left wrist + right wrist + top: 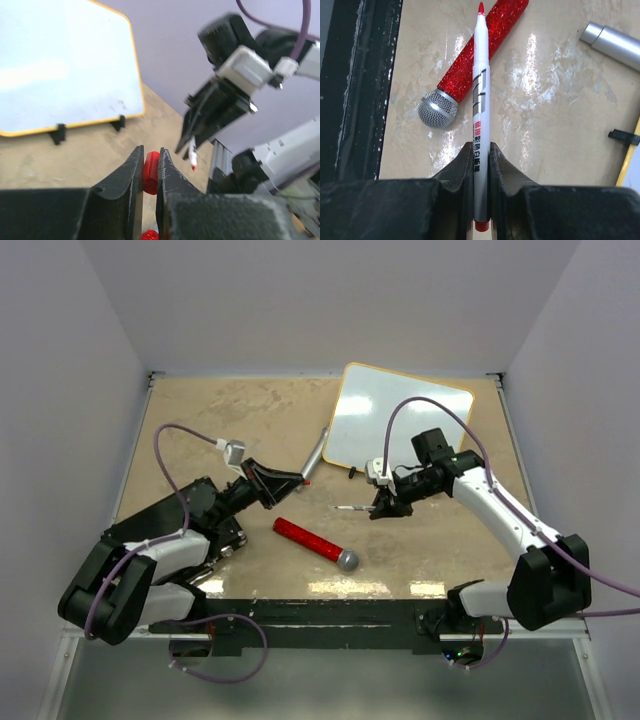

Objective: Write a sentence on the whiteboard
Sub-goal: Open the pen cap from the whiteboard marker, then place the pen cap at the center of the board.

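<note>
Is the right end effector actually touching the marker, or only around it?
Touching. The right wrist view shows the right end effector shut on the marker, both fingers pressed against its barrel with no gap either side.

One desk [200, 420] carries everything. On it stands one whiteboard [400, 420], and the left wrist view shows two black feet [58, 133] under its lower edge. There are two arms, the left arm [160, 540] and the right arm [500, 505], each with one purple cable [170, 455], which makes two cables. There are two claws, the left claw [290, 480] and the right claw [385, 508], each with two fingers, four in all. There is one marker [480, 90], one red cap [151, 172], one red glitter microphone [315, 542] and one silver tube [316, 452].
</note>
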